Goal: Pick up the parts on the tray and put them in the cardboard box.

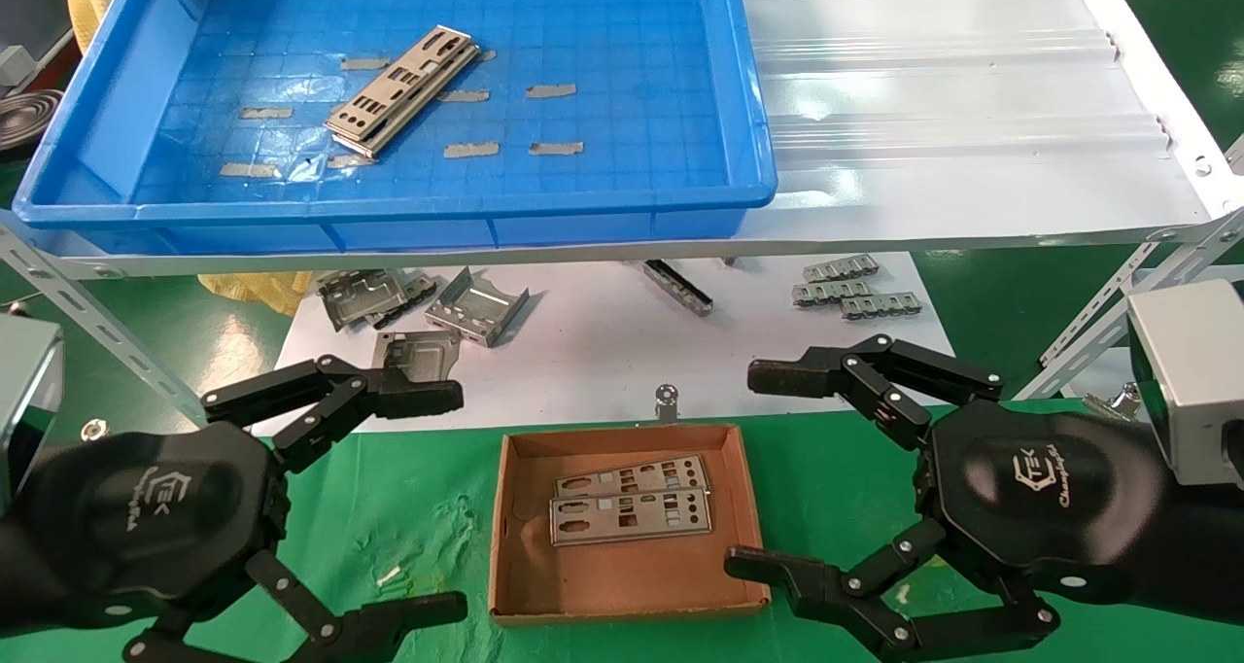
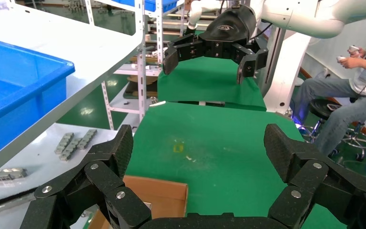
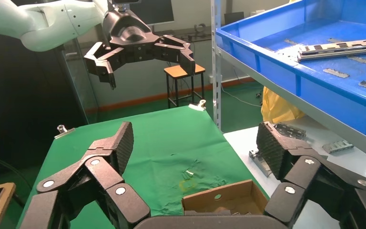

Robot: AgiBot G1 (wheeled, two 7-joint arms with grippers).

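A small stack of silver parts (image 1: 403, 89) lies on the floor of the blue tray (image 1: 758, 119), which sits on a raised shelf at the far left of the scene. The stack's long axis runs diagonally, from near-left up to far-right. Two more plates (image 1: 630, 501) already lie flat in the cardboard box (image 1: 505, 527), low and near, on the green cloth between the two arms.

The left gripper (image 1: 457, 498) hovers just left of the box, its fingers spread wide and holding nothing. The right gripper (image 1: 753, 469) hovers just right of the box, also spread wide and empty.

The remaining stack lies far ahead of the left gripper and to the left of the right one, above the level of the box. Judging by position, the left arm is the nearer one; it would reach forward and up over the tray's near rim, with its fingers turned to close across the stack's narrow width.
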